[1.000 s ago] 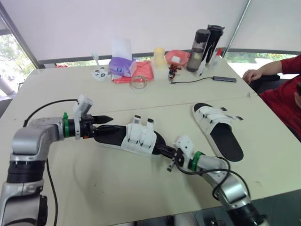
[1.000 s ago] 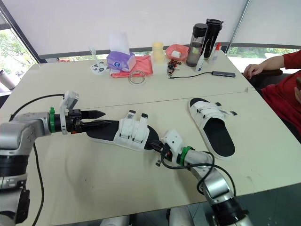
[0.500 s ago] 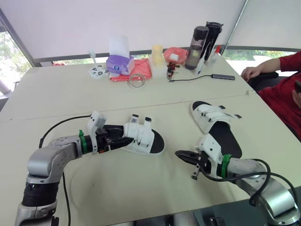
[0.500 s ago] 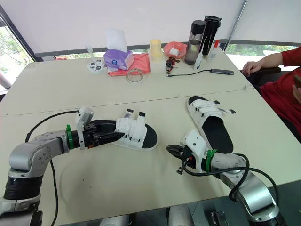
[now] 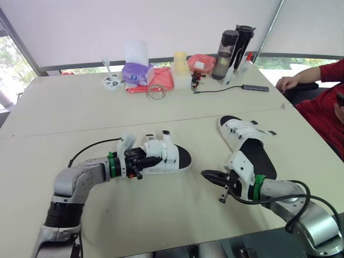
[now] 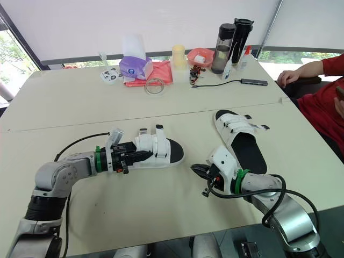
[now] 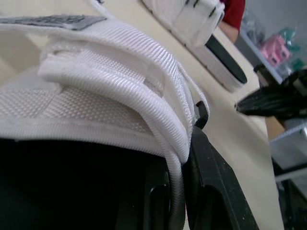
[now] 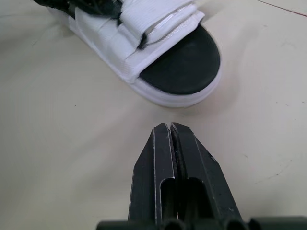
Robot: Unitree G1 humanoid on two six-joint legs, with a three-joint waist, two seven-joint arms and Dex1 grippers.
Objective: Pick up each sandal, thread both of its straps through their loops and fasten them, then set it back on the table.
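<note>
Work seems barely begun: left gripper (image 5: 153, 160) pinches a strap edge (image 7: 160, 122) of the centre-frame sandal (image 5: 172, 159), whose strap ends (image 5: 166, 134) stand unfastened, right gripper (image 5: 206, 173) hovers clenched and empty, and second sandal (image 5: 252, 151) waits at right.

Two dark bottles (image 5: 230, 54) beside a pink bowl (image 5: 210, 69); a purple tissue pack (image 5: 137, 73) by red cloth (image 5: 164, 80).
</note>
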